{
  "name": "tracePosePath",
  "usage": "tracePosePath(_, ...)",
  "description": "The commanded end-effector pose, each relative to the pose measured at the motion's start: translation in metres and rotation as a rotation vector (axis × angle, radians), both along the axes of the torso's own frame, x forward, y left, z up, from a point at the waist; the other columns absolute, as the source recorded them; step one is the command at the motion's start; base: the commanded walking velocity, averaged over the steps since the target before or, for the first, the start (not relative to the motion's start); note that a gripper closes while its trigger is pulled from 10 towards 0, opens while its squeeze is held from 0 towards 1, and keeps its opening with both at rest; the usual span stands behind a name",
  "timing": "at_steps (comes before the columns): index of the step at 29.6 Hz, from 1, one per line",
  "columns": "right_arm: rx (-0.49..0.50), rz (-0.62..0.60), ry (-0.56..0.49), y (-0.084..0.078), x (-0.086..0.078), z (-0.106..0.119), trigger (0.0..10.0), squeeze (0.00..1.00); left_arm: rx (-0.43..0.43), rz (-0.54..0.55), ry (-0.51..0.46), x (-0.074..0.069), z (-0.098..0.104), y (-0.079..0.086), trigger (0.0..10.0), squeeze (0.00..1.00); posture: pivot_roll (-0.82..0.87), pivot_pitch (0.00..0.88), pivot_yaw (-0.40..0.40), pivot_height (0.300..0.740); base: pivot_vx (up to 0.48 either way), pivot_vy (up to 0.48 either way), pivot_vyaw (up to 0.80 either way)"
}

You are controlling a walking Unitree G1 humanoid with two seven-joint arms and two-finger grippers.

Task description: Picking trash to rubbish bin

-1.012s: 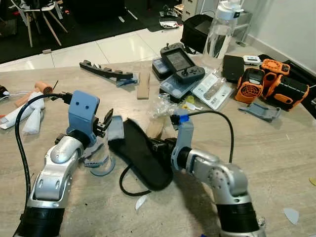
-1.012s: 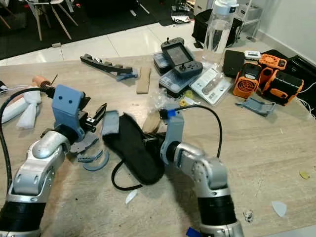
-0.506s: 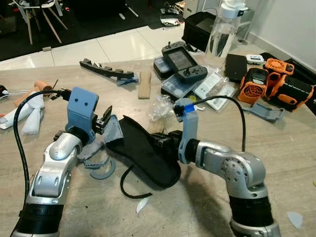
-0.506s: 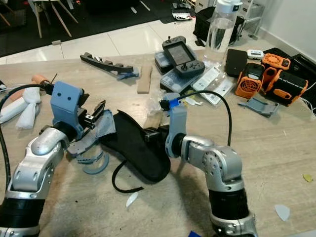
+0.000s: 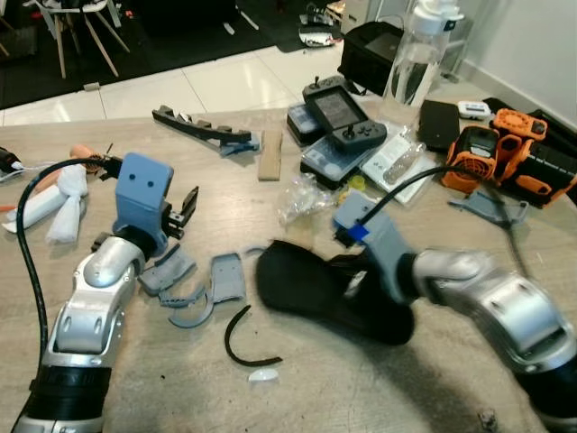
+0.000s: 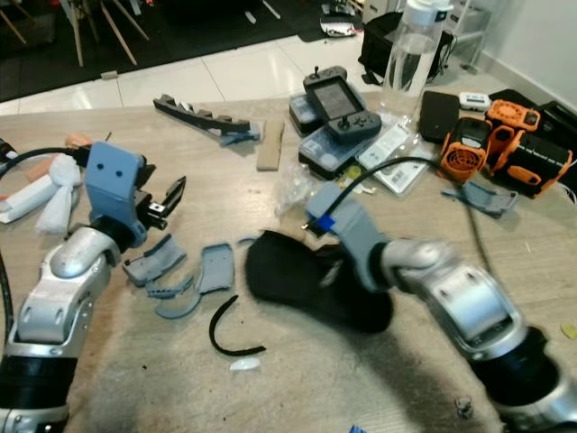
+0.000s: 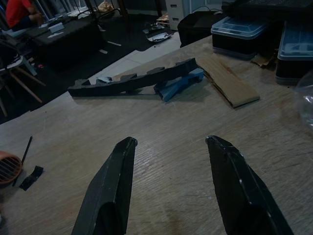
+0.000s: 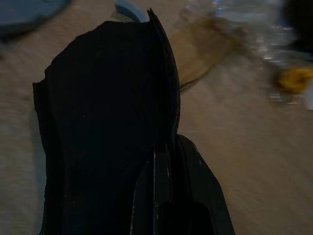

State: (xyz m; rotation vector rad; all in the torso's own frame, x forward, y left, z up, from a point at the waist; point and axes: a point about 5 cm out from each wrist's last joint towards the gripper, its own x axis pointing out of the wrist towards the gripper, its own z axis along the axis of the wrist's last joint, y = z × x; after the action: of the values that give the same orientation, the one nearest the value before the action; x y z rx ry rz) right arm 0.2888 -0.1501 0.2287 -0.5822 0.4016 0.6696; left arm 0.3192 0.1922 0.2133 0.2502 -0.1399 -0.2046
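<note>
My right gripper (image 5: 353, 281) is shut on a black flat insole (image 5: 311, 287), held low over the middle of the table; in the right wrist view the fingers (image 8: 161, 196) clamp the insole's (image 8: 102, 122) edge. The right arm is blurred. My left gripper (image 5: 187, 206) is open above the table at the left, and the left wrist view shows nothing between its fingers (image 7: 115, 186). Several broken blue-grey plastic pieces (image 5: 225, 275) lie just below and right of it. A thin black curved strip (image 5: 239, 338) and a white chip (image 5: 263, 374) lie nearer the front.
Crumpled clear wrapper (image 5: 306, 198), a wooden slat (image 5: 269, 155) and a black toothed bar (image 5: 203, 126) lie further back. Behind them stand a water bottle (image 5: 416, 54), a handheld console (image 5: 347, 122) on boxes and orange devices (image 5: 478, 149). White cloth rolls (image 5: 54, 203) lie at far left.
My right arm has swung to the right with the insole, uncovering the blue-grey pieces and the black strip. A blue-grey piece that was at the left gripper now lies flat on the table.
</note>
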Motion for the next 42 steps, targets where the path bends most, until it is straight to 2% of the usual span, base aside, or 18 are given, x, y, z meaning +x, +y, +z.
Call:
tracePosePath(1, -0.032, -0.025, -0.026, -0.002, 0.002, 0.001, 0.0, 0.00, 0.021, 0.008, 0.008, 0.001, -0.002, 0.003, 10.0, 0.00, -0.01, 0.167, 0.058, 0.740, 0.000, 0.000, 0.00)
tracePosePath(7, 0.067, -0.070, -0.128, -0.002, 0.012, 0.017, 0.0, 0.00, 0.021, 0.006, 0.003, 0.002, -0.001, 0.003, 10.0, 0.00, -0.01, 0.166, 0.058, 0.740, 0.000, 0.000, 0.00)
tracePosePath(8, 0.154, -0.078, -0.145, 0.001, 0.015, 0.022, 0.0, 0.00, 0.021, 0.006, 0.002, 0.002, -0.001, 0.003, 10.0, 0.00, 0.00, 0.166, 0.057, 0.740, 0.000, 0.000, 0.00)
tracePosePath(9, 0.341, -0.072, -0.162, 0.009, 0.018, 0.032, 0.0, 0.00, 0.020, 0.008, 0.000, 0.002, -0.001, 0.003, 10.0, 0.00, 0.00, 0.167, 0.058, 0.740, 0.000, 0.000, 0.00)
tracePosePath(10, 0.341, -0.072, -0.162, 0.009, 0.018, 0.032, 0.0, 0.00, 0.020, 0.008, 0.000, 0.002, -0.001, 0.003, 10.0, 0.00, 0.00, 0.167, 0.058, 0.740, 0.000, 0.000, 0.00)
tracePosePath(11, 0.476, -0.064, -0.170, 0.013, 0.019, 0.039, 0.0, 0.00, 0.019, 0.009, -0.002, 0.002, -0.001, 0.003, 10.0, 0.00, 0.00, 0.168, 0.057, 0.740, 0.000, 0.000, 0.00)
tracePosePath(12, 0.476, -0.064, -0.170, 0.013, 0.019, 0.039, 0.0, 0.00, 0.019, 0.009, -0.002, 0.002, -0.001, 0.003, 10.0, 0.00, 0.00, 0.168, 0.057, 0.740, 0.000, 0.000, 0.00)
tracePosePath(15, 0.626, -0.047, -0.192, 0.018, 0.018, 0.050, 0.0, 0.00, 0.011, 0.022, -0.003, 0.002, -0.001, 0.005, 10.0, 0.00, 0.00, 0.172, 0.055, 0.740, 0.000, 0.000, 0.00)
tracePosePath(17, 0.626, -0.047, -0.192, 0.018, 0.018, 0.050, 0.0, 0.00, 0.011, 0.022, -0.003, 0.002, -0.001, 0.005, 10.0, 0.00, 0.00, 0.172, 0.055, 0.740, 0.000, 0.000, 0.00)
tracePosePath(19, 0.659, -0.106, -0.262, 0.015, 0.018, 0.051, 0.0, 0.00, -0.019, 0.072, 0.006, 0.002, -0.003, 0.011, 10.0, 0.00, -0.01, 0.172, 0.053, 0.740, 0.000, 0.000, 0.00)
tracePosePath(20, 0.684, -0.151, -0.314, 0.011, 0.020, 0.051, 9.4, 0.00, -0.028, 0.092, 0.008, 0.001, -0.005, 0.013, 10.0, 0.00, -0.01, 0.177, 0.053, 0.740, 0.000, 0.000, 0.00)
tracePosePath(21, 0.684, -0.151, -0.314, 0.011, 0.020, 0.051, 9.4, 0.00, -0.028, 0.092, 0.008, 0.001, -0.005, 0.013, 10.0, 0.00, -0.01, 0.177, 0.053, 0.740, 0.000, 0.000, 0.00)
tracePosePath(22, 0.722, -0.195, -0.423, 0.007, 0.021, 0.055, 10.0, 0.00, -0.038, 0.107, 0.009, 0.001, -0.007, 0.012, 10.0, 0.00, -0.01, 0.178, 0.054, 0.740, 0.000, 0.000, 0.00)
tracePosePath(23, 0.722, -0.195, -0.423, 0.007, 0.021, 0.055, 10.0, 0.00, -0.038, 0.107, 0.009, 0.001, -0.007, 0.012, 10.0, 0.00, -0.01, 0.178, 0.054, 0.740, 0.000, 0.000, 0.00)
tracePosePath(25, 0.725, -0.185, -0.549, 0.007, 0.021, 0.063, 10.0, 0.00, -0.079, 0.129, 0.014, 0.000, -0.009, 0.012, 10.0, 0.00, -0.01, 0.177, 0.055, 0.740, 0.000, 0.000, 0.00)
tracePosePath(30, 0.754, -0.199, -0.592, 0.006, 0.022, 0.064, 10.0, 0.00, -0.144, 0.162, 0.021, 0.001, -0.010, 0.013, 10.0, 0.00, -0.01, 0.177, 0.052, 0.740, 0.000, 0.000, 0.00)
tracePosePath(32, 0.790, -0.253, -0.598, 0.001, 0.024, 0.057, 10.0, 0.00, -0.202, 0.184, 0.033, 0.002, -0.011, 0.013, 10.0, 0.00, -0.01, 0.176, 0.050, 0.740, 0.000, 0.000, 0.00)
tracePosePath(42, 0.728, -0.279, -0.677, 0.004, 0.024, 0.030, 10.0, 0.00, -0.251, 0.162, 0.038, 0.000, -0.011, 0.000, 10.0, 0.00, 0.00, 0.180, 0.044, 0.740, 0.000, 0.000, 0.00)
